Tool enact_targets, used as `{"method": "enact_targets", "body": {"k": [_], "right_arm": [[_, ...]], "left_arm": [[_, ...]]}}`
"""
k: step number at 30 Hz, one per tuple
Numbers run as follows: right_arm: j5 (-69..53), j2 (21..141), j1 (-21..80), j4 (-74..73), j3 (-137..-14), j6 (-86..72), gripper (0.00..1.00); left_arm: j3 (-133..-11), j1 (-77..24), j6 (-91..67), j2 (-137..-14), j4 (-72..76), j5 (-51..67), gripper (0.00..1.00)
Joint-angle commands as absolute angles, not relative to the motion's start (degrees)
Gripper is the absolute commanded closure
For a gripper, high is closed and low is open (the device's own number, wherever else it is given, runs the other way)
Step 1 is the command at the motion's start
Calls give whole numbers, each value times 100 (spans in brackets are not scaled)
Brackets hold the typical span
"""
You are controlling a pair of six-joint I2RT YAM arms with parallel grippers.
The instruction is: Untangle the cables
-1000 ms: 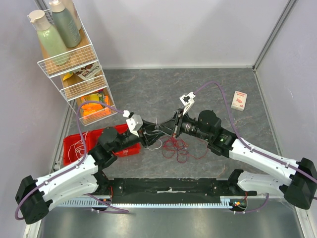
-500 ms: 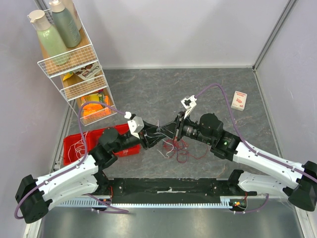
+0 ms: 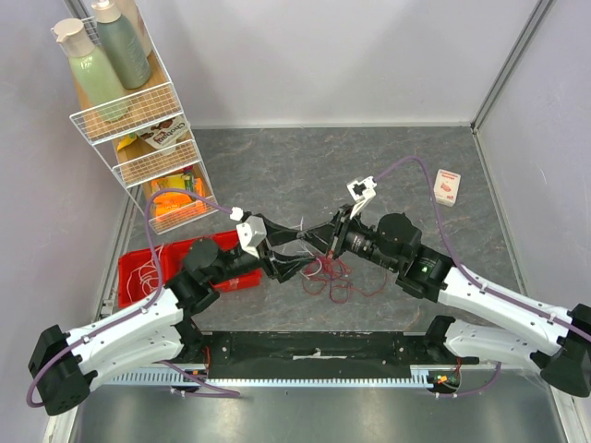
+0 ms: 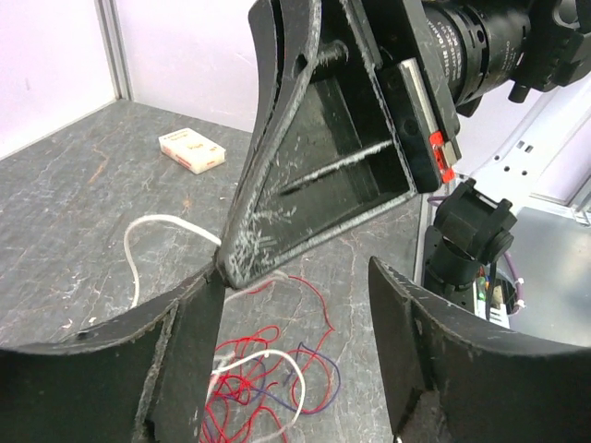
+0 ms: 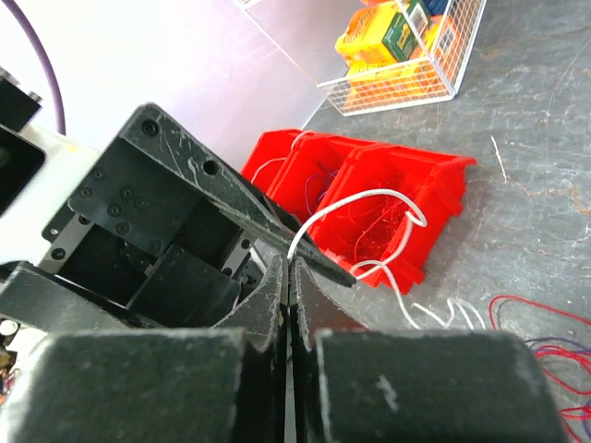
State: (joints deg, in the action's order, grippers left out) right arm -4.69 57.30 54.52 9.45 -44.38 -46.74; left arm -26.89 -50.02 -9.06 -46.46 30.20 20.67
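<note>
The left arm [image 3: 138,323] and the right arm [image 3: 480,295] meet nose to nose over the middle of the grey surface [image 3: 277,157]. The left jaws stand spread wide. In the left wrist view the tip of the right jaws sits between them, close against 1 of the left fingers [image 4: 185,351] and apart from the other.

The right jaws are pressed together and pinch the white cable [image 5: 365,196], which comes out of the seam between them and arcs up into a loop. From the left wrist camera, the same cable leaves the right tip and curls down onto the surface.

The rest of the cables lie on the surface just below and between the 2 tips. The red cables [image 3: 334,277] form a loose tangle, with a dark purple strand [image 4: 325,380] and more white wire running through it.

A red bin [image 5: 434,185] lies on the surface beside the left arm with thin wires inside it. A white wire rack [image 3: 125,111] stands at the far left, carrying 2 green bottles [image 3: 92,69] on top. A small card box [image 3: 447,186] lies well apart at the far right.
</note>
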Motion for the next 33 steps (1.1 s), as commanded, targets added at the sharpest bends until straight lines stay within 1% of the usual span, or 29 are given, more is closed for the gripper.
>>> {"method": "enact_targets", "body": {"k": [1,3,5,9,11,12,14,15,18,20,21,22,23,25,28,29,31,33], "right_arm": [[-96,5519,5449,1090,-4421,-4719,100],[-219,5572,5449,1203,-4403,-4807,100],[-368,5642,5449,1405,-4360,-4930,100],[-588,5853,5449,1713,-4298,-5071,100],[-633,5915,5449,1828,-4272,-5115,100],[-642,5915,5449,1863,-4263,-5124,100],[-668,5924,5449,1881,-4271,-5133,100],[-677,5933,5449,1881,-4271,-5124,100],[-721,5924,5449,1925,-4263,-5133,100],[-730,5889,5449,1916,-4263,-5054,100],[-686,5854,5449,1820,-4297,-4984,97],[-607,5810,5449,1715,-4359,-4870,90],[-519,5731,5449,1409,-4429,-4747,80],[-125,5556,5449,942,-4596,-4440,72],[376,5222,5449,397,-4702,-4035,34],[569,5125,5449,178,-4737,-3912,27],[851,4958,5458,-209,-4790,-3622,16],[1141,4800,5449,-508,-4816,-3437,10]], "left_arm": [[-2865,-5027,-976,-4658,3305,2162,33],[-2891,-5036,-984,-4702,3296,2171,45],[-2892,-5036,-1054,-4755,3348,2171,51],[-2848,-5036,-1344,-4886,3682,2232,50],[-2830,-5036,-1458,-4957,3858,2303,53],[-2813,-5036,-1529,-4983,3928,2268,57],[-2734,-5036,-1626,-4957,4103,2075,71],[-2664,-5036,-1635,-4948,4226,2022,80],[-2645,-5027,-1609,-4948,4272,2030,97],[-2698,-5027,-1643,-4983,4202,2022,98],[-2716,-5036,-1713,-5001,4149,2004,98],[-2725,-5036,-1775,-4984,4061,1960,98],[-2716,-5036,-1845,-4949,3947,1908,98],[-2646,-5036,-1942,-4756,3719,1732,98],[-2628,-5036,-1934,-4168,2992,1311,98],[-2663,-5036,-1881,-3975,2675,1153,98],[-2786,-5027,-1767,-3605,1849,836,98],[-3013,-5027,-1679,-3288,1068,450,98]]}}
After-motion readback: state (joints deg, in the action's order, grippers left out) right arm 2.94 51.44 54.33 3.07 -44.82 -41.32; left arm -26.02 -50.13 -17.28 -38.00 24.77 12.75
